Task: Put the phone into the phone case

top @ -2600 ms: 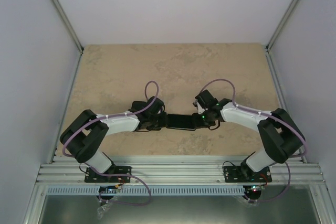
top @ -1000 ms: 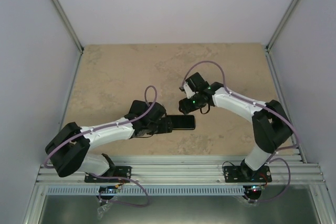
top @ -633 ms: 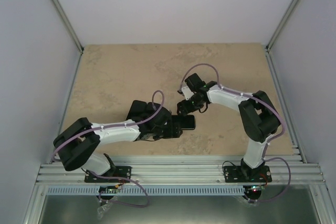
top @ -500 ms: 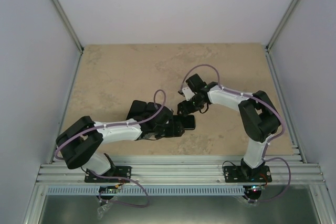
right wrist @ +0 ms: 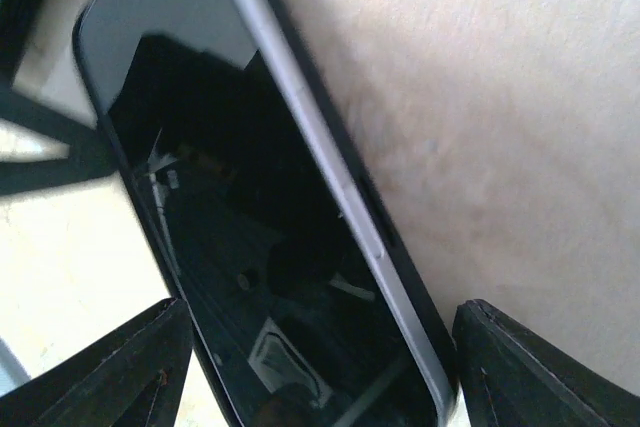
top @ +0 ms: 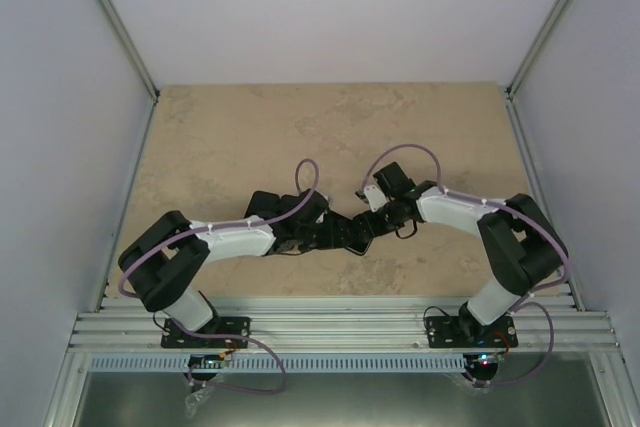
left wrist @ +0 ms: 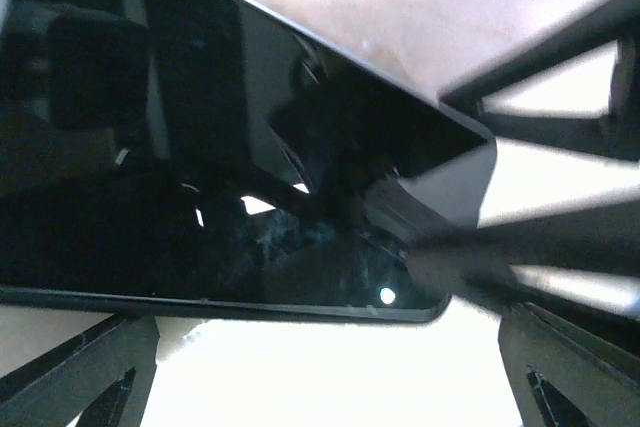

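Observation:
The black phone [top: 347,233] lies on the table between both arms. Its dark screen [left wrist: 200,197] fills the left wrist view. My left gripper [left wrist: 330,352] is open, its fingers [left wrist: 90,377] wide apart just off the phone's long edge. In the right wrist view the phone [right wrist: 250,247] shows a silver side, with the phone case's black rim [right wrist: 405,247] running along it. My right gripper [right wrist: 320,357] is open across the phone's width, with a finger [right wrist: 545,367] close to each side. From above, the left gripper [top: 322,235] and right gripper [top: 372,224] sit close together.
The tan stone-patterned table [top: 230,137] is bounded by grey walls with metal rails [top: 120,37] on both sides. An aluminium rail [top: 340,327] runs along the near edge by the arm bases. The right gripper's finger [left wrist: 540,247] reaches into the left wrist view.
The left gripper let go of the phone's left end, opened wide and moved right over it. The right gripper came from behind the phone down onto its right end.

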`<state>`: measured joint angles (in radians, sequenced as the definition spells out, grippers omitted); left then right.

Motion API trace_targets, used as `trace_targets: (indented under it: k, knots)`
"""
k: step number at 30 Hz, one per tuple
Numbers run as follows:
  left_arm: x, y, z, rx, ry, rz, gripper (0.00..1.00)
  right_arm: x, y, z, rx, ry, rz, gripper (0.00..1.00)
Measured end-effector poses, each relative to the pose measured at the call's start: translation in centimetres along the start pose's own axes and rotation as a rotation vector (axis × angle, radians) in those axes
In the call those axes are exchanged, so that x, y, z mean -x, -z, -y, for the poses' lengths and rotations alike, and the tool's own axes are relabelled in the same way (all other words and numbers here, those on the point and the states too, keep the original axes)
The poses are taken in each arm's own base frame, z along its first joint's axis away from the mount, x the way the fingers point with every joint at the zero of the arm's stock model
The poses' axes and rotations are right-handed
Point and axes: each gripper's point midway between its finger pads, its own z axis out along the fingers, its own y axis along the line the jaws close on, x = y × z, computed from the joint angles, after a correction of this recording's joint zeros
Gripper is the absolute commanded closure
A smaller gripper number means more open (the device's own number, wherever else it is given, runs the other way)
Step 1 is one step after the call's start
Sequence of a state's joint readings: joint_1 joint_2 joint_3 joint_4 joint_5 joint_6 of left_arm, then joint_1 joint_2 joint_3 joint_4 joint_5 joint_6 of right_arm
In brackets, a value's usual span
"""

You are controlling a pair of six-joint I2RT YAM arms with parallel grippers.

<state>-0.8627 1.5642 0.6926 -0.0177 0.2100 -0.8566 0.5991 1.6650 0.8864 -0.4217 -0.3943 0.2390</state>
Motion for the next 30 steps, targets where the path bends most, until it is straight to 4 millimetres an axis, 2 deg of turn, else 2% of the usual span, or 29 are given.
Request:
trace_targets:
  k: [2,8,19,21,25,30]
  knots:
    - [0.6,-0.1,-0.1,0.008,-0.002,0.008,0.04,-1.0,0.2,-0.1,0.009,-0.016,-0.003,0.27]
    - [1.3,-0.7,0.1,0.016,-0.046,-0.037,0.05,-1.3,0.5,0.1,-0.01,-0.065,0.069,0.3]
    - [0.9,-0.7,0.4,0.008,-0.103,-0.097,0.04,-2.4,1.2,-0.1,-0.059,-0.169,0.136,0.32]
    - [0.7,-0.4,0.0,0.016,-0.093,-0.088,0.04,-2.4,2.1,-0.4,-0.063,-0.168,0.151,0.32]
    - [1.8,0.5,-1.6,0.046,-0.04,-0.007,0.03,-3.3,3.1,-2.5,-0.021,-0.129,0.128,0.31]
    - [1.1,1.7,-2.7,0.051,0.018,0.021,0.03,-2.2,3.8,-1.6,-0.042,-0.135,0.134,0.32]
